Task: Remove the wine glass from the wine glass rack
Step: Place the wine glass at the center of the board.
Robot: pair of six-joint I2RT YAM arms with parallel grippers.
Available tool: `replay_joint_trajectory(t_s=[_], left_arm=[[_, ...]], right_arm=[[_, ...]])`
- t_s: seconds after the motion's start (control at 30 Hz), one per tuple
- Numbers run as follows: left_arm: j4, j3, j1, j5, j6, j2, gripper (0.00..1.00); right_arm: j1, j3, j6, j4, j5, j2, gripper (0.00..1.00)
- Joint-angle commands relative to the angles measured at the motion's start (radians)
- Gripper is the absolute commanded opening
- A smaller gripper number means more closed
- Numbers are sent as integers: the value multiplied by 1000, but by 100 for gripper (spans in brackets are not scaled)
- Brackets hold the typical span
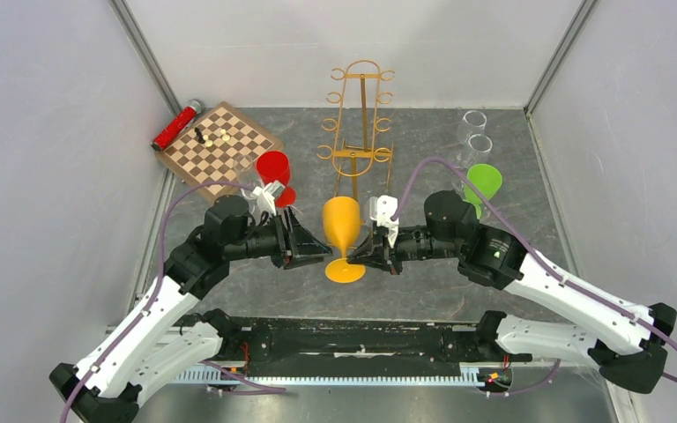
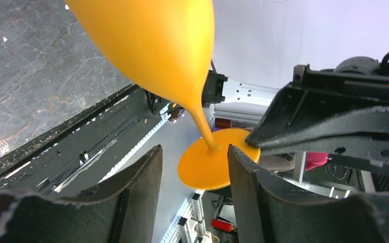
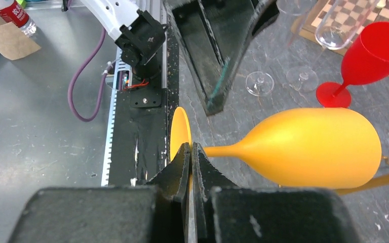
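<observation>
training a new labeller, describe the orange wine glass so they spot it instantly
Find the tall gold wire rack at the back centre. Just in front of it, the orange wine glass sits between the left gripper and the right gripper, which pinches its foot. Only it is orange; the red glass, green glass and clear glasses stand aside.

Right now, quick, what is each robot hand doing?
Left hand: open, the orange wine glass between its fingers, not gripped.
Right hand: closed, pinching the orange wine glass's foot.
</observation>
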Motion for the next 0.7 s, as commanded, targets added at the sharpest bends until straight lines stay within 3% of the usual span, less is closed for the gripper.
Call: replay_joint_trajectory(t_s=[0.0, 0.53, 0.67], left_arm=[[58, -23, 4, 32, -98, -12, 58], [102, -58, 6, 61, -149, -14, 65], [109, -66, 6, 60, -153, -13, 60]], right_arm=[[63, 61, -48, 98, 107, 16, 0], [227, 103, -93, 176, 258, 92, 0], [252, 103, -104, 193, 299, 99, 0]])
